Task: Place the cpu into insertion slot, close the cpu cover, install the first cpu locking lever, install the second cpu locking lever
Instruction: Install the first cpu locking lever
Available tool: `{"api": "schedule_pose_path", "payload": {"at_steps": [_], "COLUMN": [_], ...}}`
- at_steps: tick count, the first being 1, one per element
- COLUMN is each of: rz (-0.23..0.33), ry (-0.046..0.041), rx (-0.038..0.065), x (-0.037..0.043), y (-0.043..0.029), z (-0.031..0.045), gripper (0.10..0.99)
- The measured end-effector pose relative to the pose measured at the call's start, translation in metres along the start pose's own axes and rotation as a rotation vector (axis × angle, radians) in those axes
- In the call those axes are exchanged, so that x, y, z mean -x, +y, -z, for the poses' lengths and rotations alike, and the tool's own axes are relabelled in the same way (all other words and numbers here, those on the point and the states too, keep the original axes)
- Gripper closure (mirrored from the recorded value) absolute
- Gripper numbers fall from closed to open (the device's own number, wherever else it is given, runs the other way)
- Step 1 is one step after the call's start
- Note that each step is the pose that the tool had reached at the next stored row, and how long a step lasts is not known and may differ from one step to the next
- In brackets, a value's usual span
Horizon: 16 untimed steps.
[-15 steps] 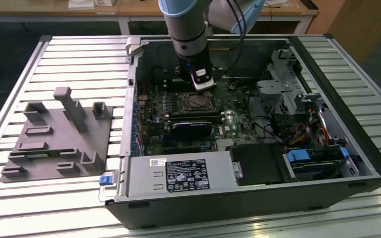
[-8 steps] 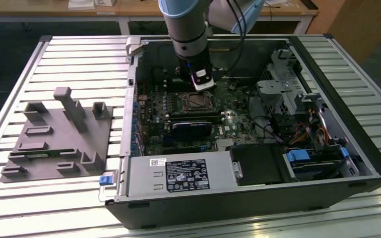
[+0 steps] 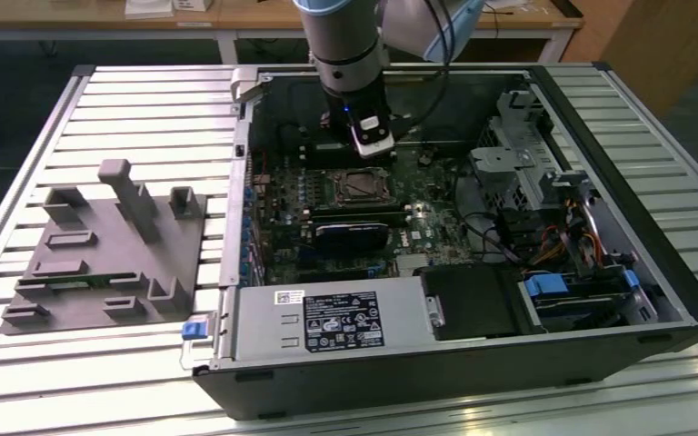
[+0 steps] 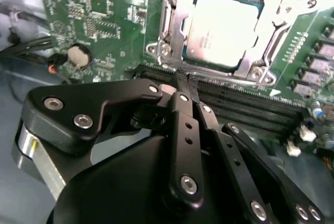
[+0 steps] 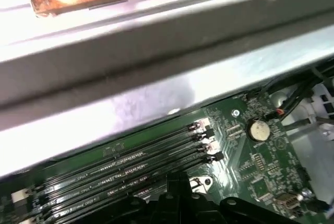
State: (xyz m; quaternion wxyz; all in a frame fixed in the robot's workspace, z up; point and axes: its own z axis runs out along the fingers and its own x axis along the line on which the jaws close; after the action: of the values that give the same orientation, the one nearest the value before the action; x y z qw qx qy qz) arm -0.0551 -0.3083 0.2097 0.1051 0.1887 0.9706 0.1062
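In the second wrist view the cpu, a silver-grey square chip, sits in the insertion slot on the green board. The silvery cpu cover lies flat around the chip's edges. Thin metal lever rods run along two sides of the frame; whether they are latched I cannot tell. My gripper hovers just beside the socket, over the black memory slots, its black fingers pressed together with nothing between them. In the exterior view the gripper hangs inside the open computer case, just behind the insertion slot.
The case's metal walls ring the board. A black heatsink block lies in front of the socket, a drive cage and cables at the exterior view's right. A grey fixture plate stands on the slatted table at the left. A coin battery sits on the board.
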Motion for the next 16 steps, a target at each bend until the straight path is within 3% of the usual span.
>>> {"api": "schedule_pose_path", "payload": {"at_steps": [5,14,16], "rz": [0.0,0.0,0.0], "ry": [0.0,0.0001,0.0037], "rx": [0.0,-0.001,-0.007], "x": [0.0022,0.0023,0.0023], "y": [0.0033,0.0034,0.0034], "z": [0.0127,0.0133,0.0132], "gripper": [0.98,0.98,0.98]}}
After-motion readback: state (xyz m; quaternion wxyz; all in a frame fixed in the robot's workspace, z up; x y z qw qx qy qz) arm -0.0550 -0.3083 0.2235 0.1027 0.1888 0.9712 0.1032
